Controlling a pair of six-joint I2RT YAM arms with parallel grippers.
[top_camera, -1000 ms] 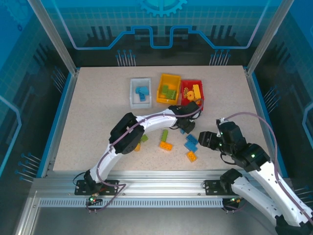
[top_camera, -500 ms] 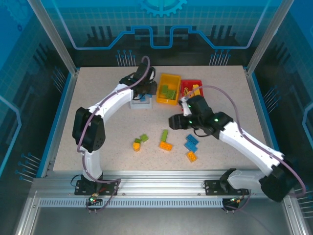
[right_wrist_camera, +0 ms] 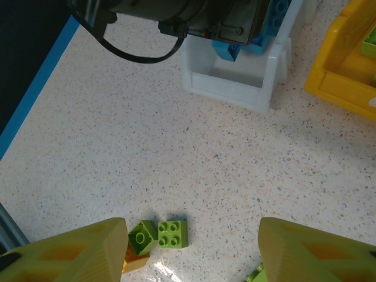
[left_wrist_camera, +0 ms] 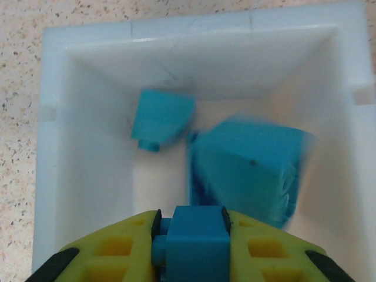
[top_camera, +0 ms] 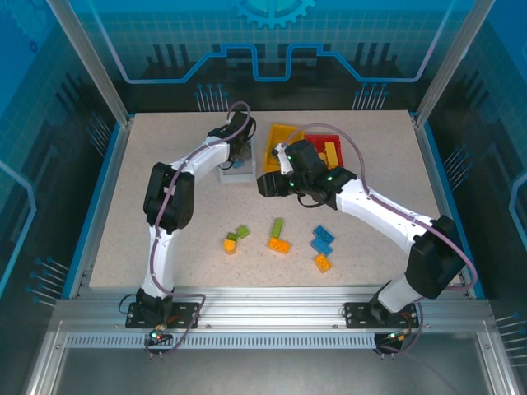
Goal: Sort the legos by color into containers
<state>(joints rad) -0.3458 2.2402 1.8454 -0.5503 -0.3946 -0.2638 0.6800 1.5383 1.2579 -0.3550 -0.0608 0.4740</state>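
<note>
Top external view: over the speckled beige tabletop point(top_camera: 148, 206), the white left arm point(top_camera: 193, 160) hangs above the white plastic bin point(left_wrist_camera: 53, 147), apparently to drop colour with colour; its jaws pinch a small blue studded brick point(left_wrist_camera: 194, 241). The jaws of the right arm point(top_camera: 370, 206) stand spread above bare table. Two blue bricks point(left_wrist_camera: 161, 117) lie in the white bin; green ones point(right_wrist_camera: 369, 46) in the yellow plastic bin point(right_wrist_camera: 341, 88).

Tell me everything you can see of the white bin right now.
The white bin is a small open rectangular box of smooth white plastic with thick walls and notched rims, upright on the speckled table, left of the yellow bin. Inside are a small blue lego and a larger blue lego, blurred. The left gripper hangs over it, shut on a third blue brick.
</note>
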